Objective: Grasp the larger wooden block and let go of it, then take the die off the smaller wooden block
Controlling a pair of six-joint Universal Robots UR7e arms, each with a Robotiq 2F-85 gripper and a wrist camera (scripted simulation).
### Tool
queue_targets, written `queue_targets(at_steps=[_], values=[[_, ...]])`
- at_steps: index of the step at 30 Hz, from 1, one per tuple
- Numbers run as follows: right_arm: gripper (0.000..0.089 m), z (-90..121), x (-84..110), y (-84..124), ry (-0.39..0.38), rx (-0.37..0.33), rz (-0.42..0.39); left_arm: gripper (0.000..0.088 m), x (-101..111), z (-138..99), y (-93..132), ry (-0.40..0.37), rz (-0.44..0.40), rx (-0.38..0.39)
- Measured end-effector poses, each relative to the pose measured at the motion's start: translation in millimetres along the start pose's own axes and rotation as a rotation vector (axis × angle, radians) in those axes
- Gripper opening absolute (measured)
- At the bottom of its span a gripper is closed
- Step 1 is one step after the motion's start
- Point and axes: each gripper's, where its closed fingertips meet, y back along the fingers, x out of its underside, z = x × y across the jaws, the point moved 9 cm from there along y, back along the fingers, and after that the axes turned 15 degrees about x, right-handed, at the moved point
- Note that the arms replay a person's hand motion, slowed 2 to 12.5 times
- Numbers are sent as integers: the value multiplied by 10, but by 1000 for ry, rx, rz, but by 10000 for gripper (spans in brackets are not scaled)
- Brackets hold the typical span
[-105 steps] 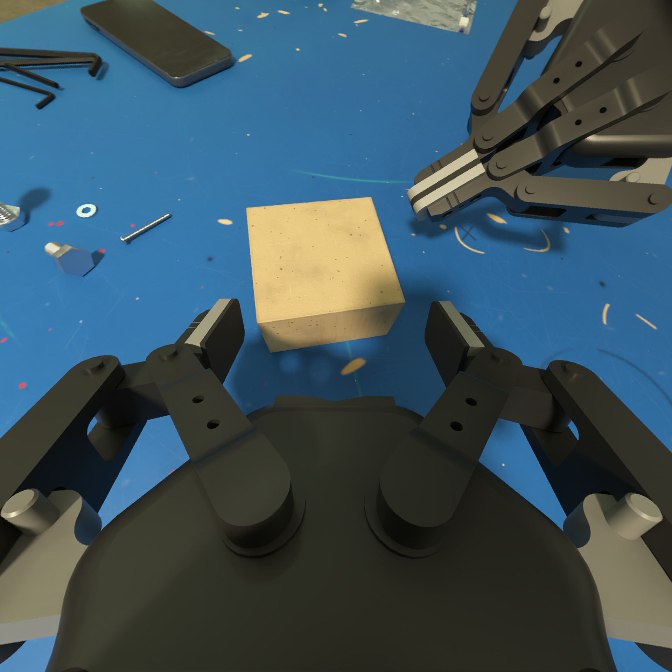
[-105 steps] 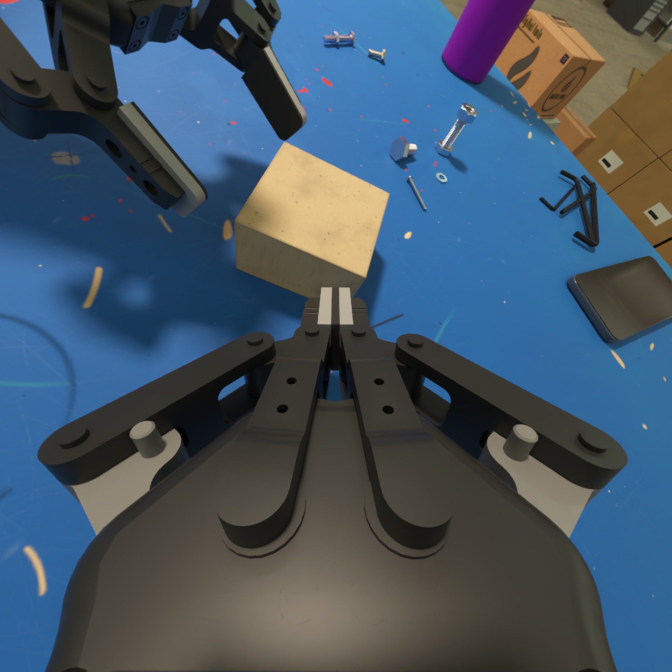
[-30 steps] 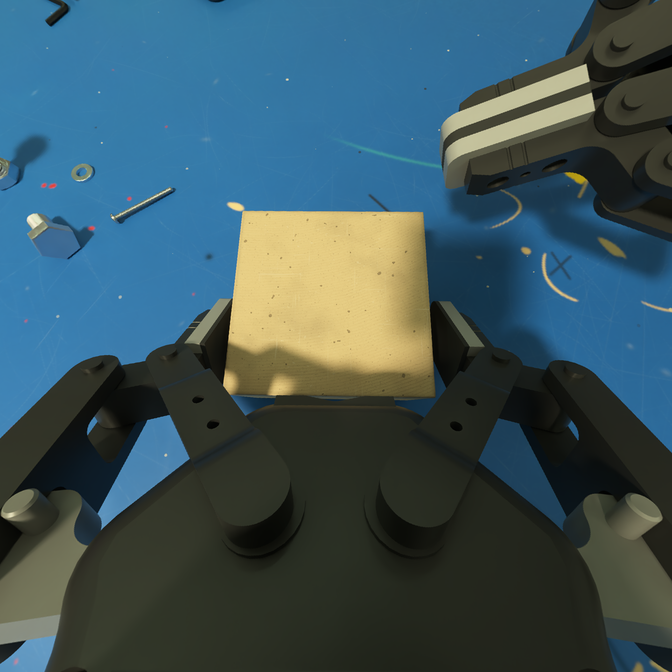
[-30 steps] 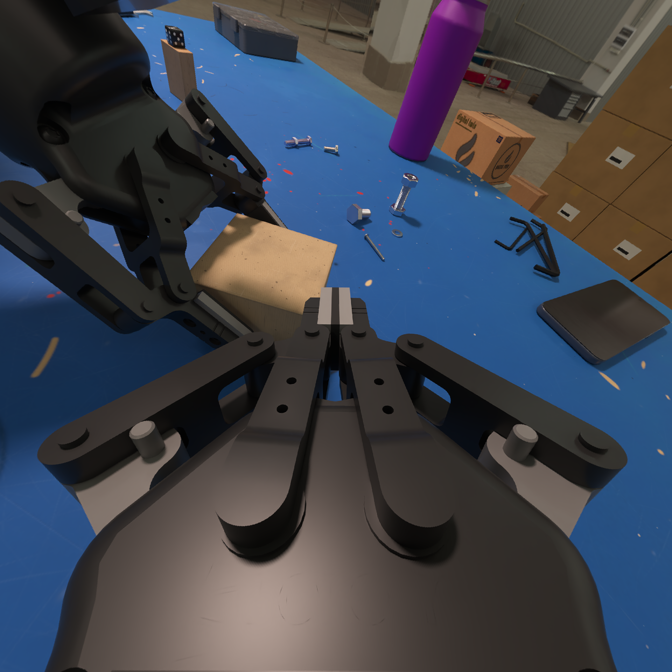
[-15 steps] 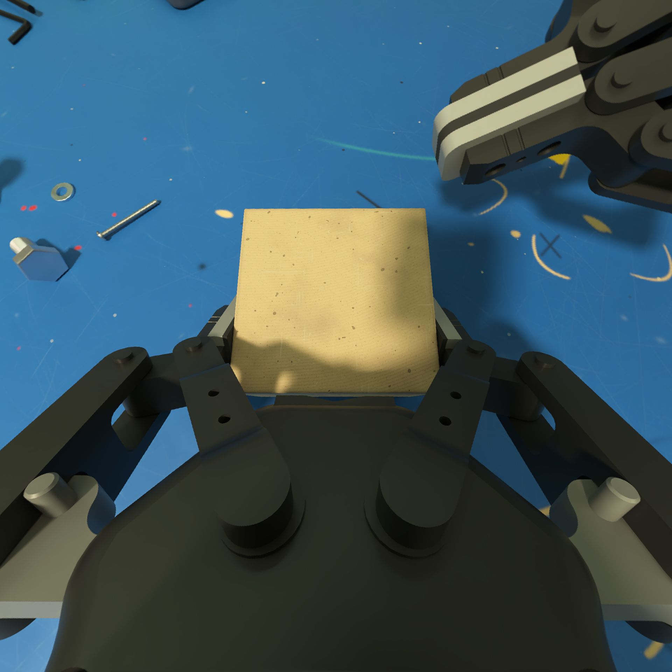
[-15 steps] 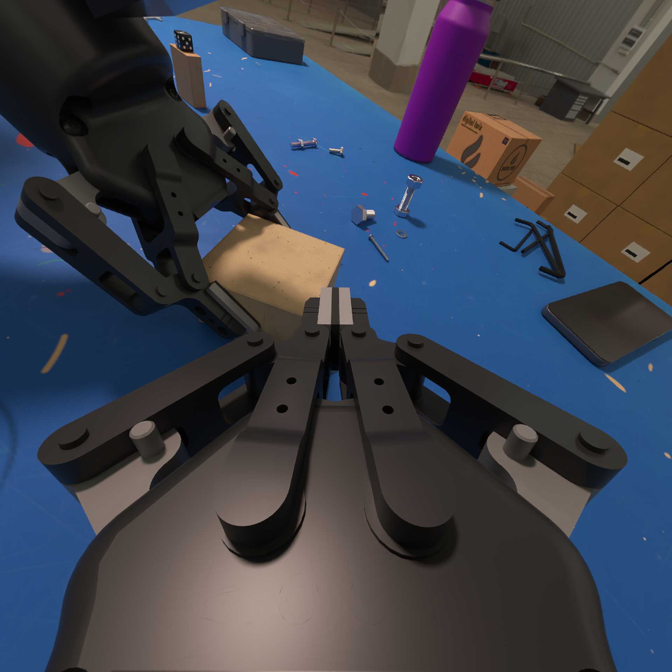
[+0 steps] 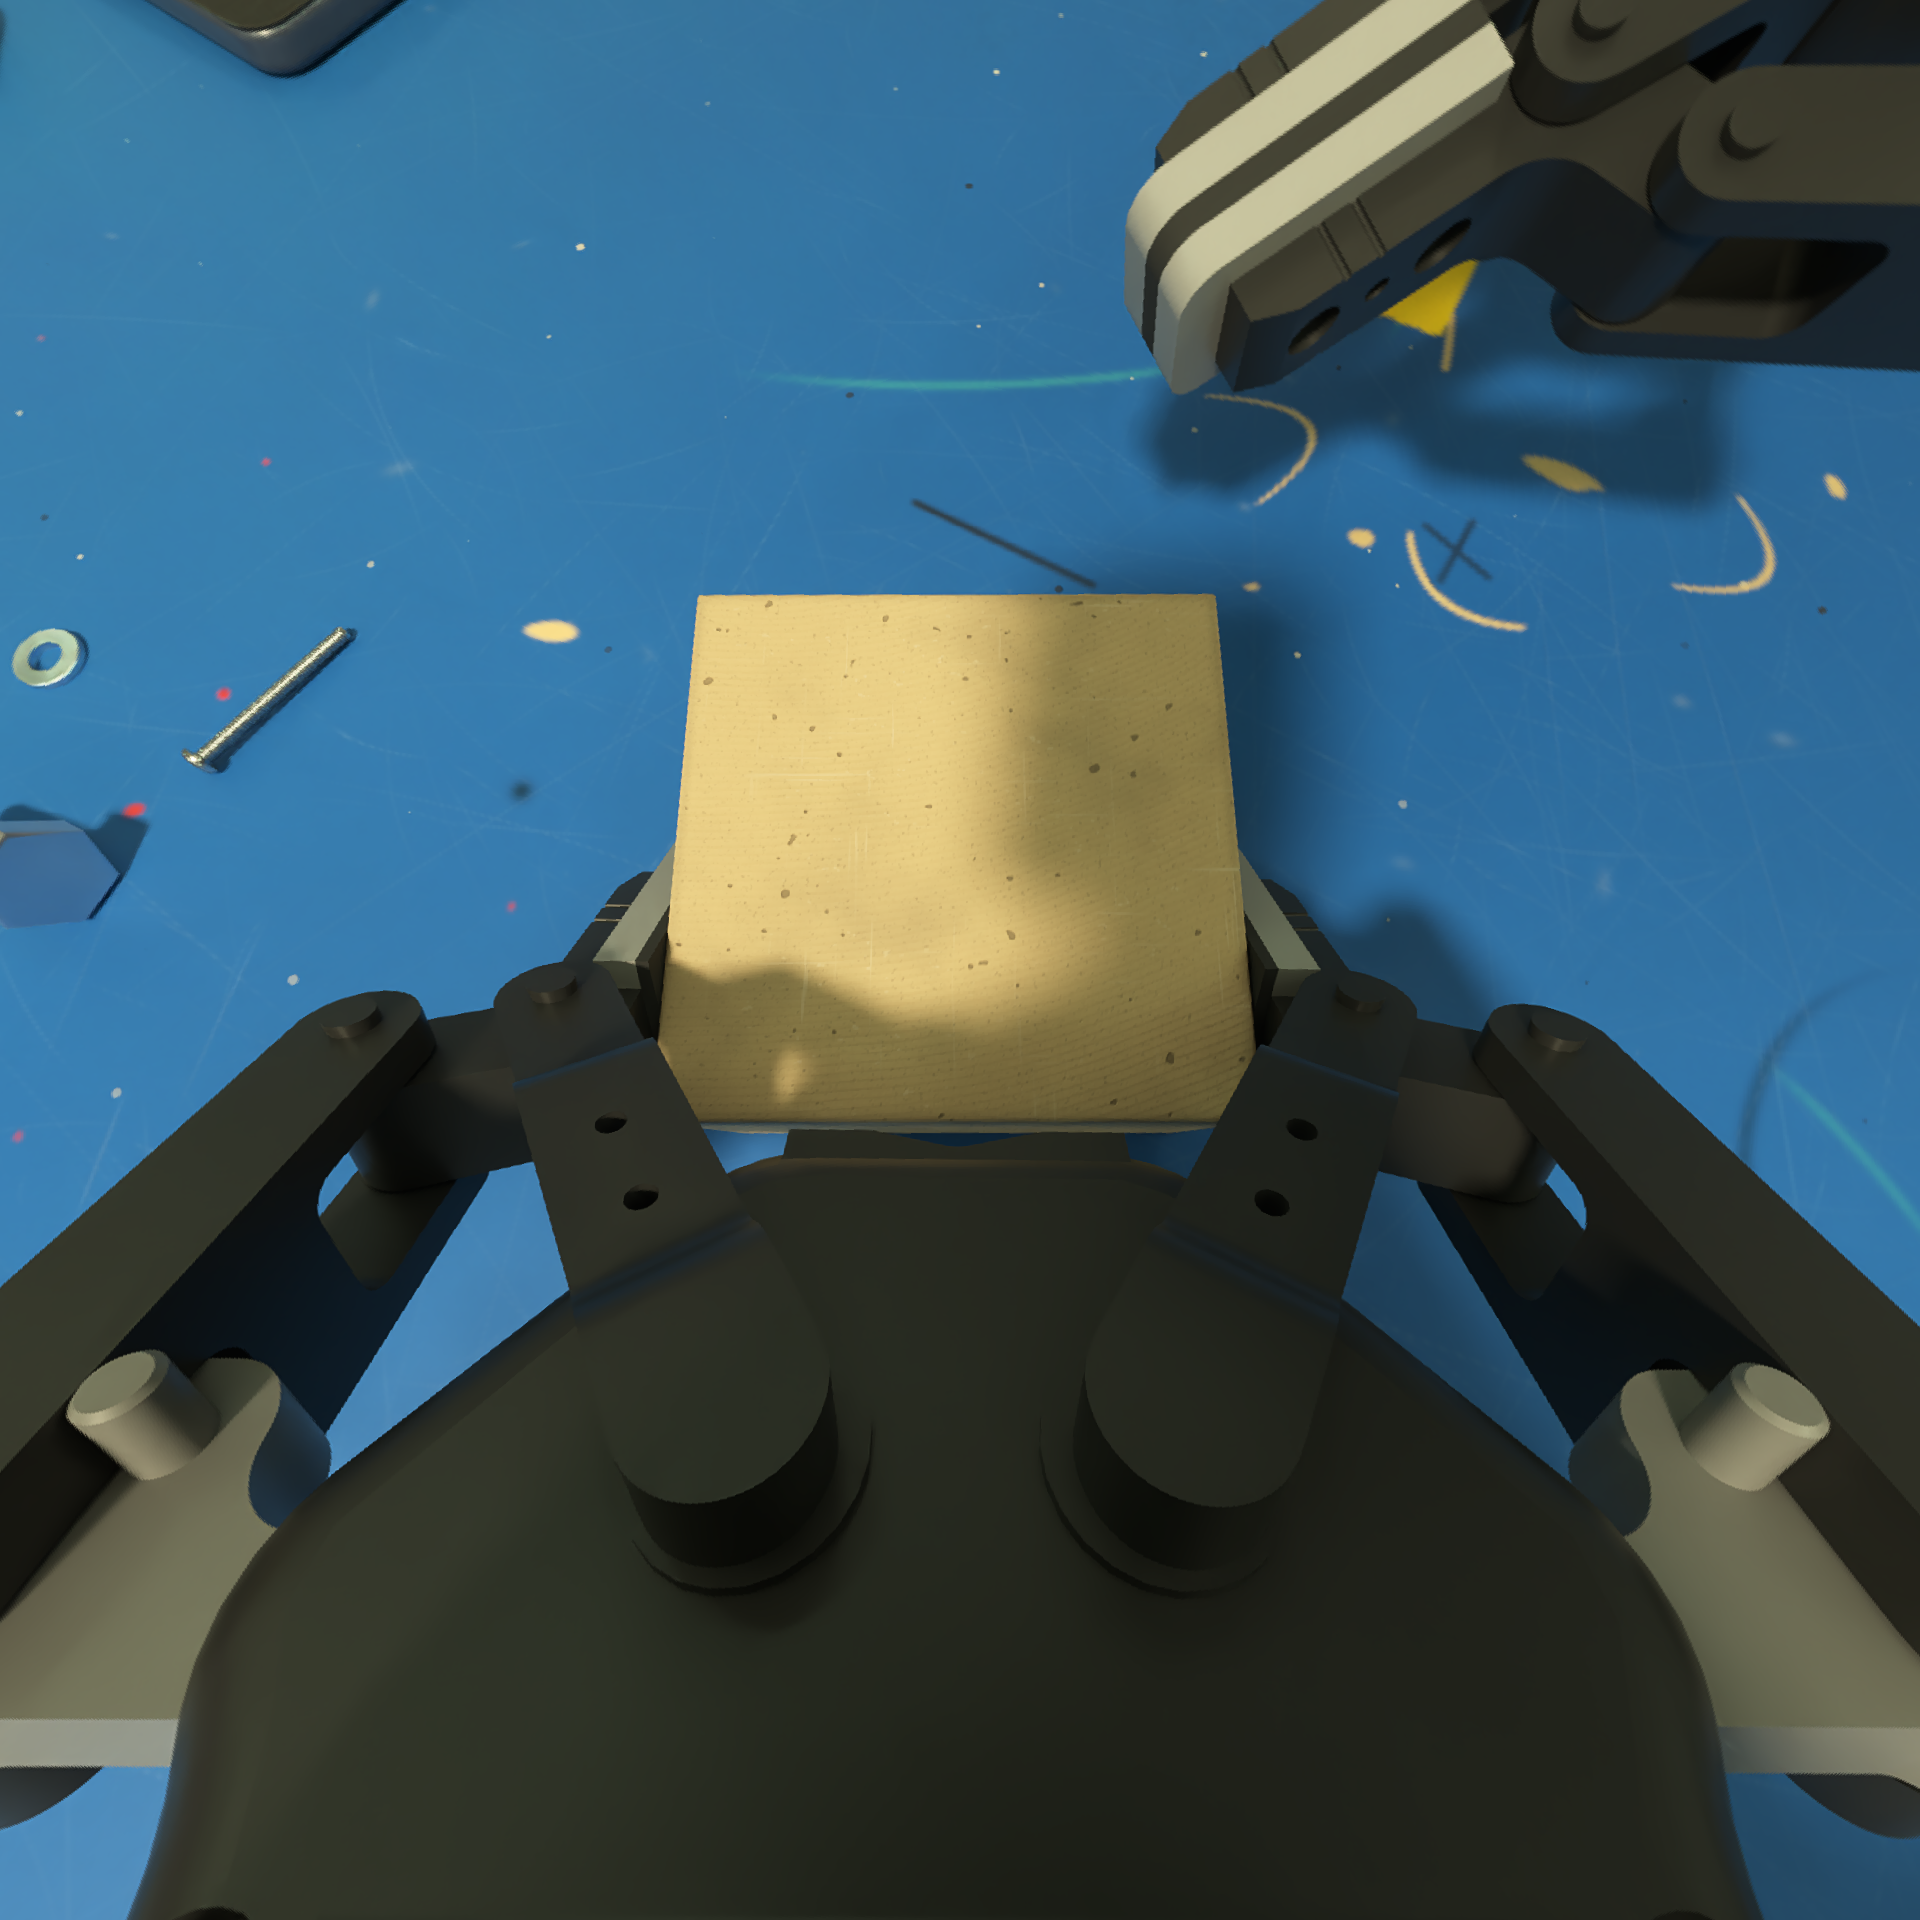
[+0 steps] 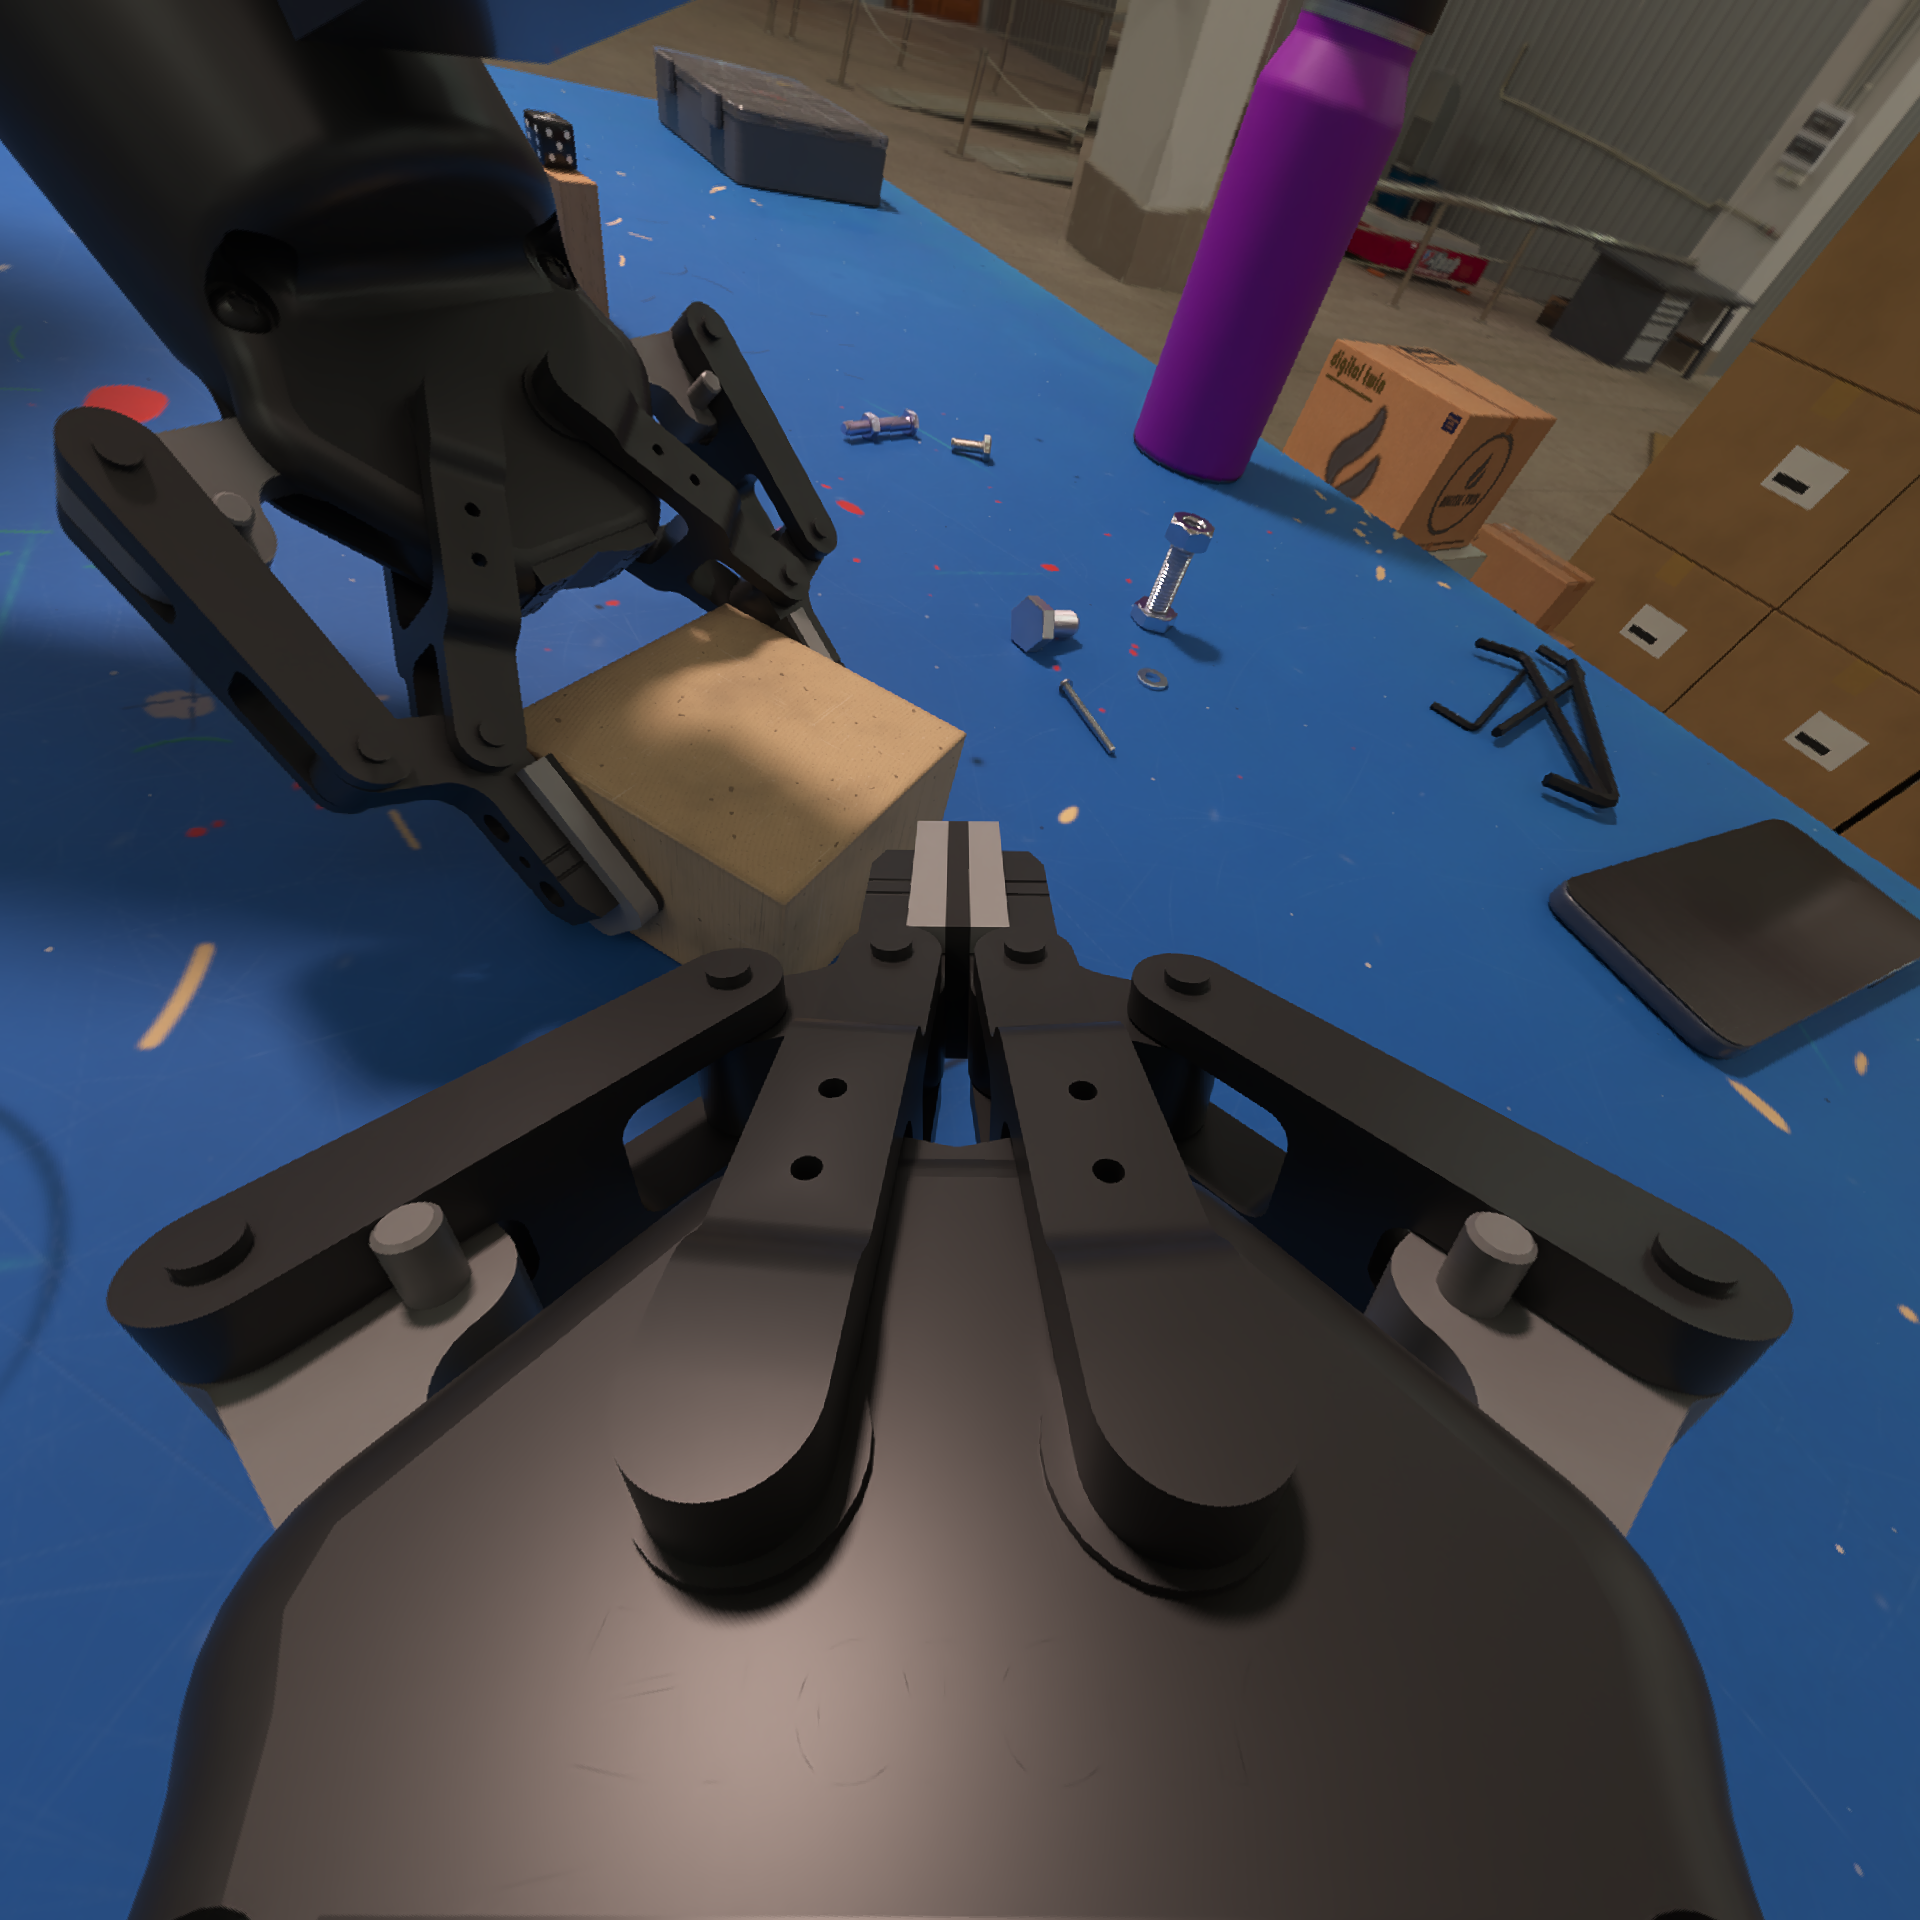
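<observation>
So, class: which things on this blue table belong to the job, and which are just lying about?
Job: large tan wooden cube, shut in left gripper; black white-spotted die; small upright wooden block.

Lying about: purple bottle, silver bolts, black hex keys, dark phone.

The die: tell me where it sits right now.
In the right wrist view the die sits far back at upper left, on top of the smaller wooden block, just behind the left arm and left of the grey case.
</observation>
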Motion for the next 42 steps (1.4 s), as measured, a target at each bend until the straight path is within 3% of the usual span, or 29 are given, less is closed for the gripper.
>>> queue_targets(at_steps=[18, 42], values=[[0, 2, -2, 17, 17, 17, -34, 736, 58, 71, 83, -90, 21, 93], [0, 10, -2, 20, 25, 10, -40, 736, 73, 90, 103, -377, 96, 432]])
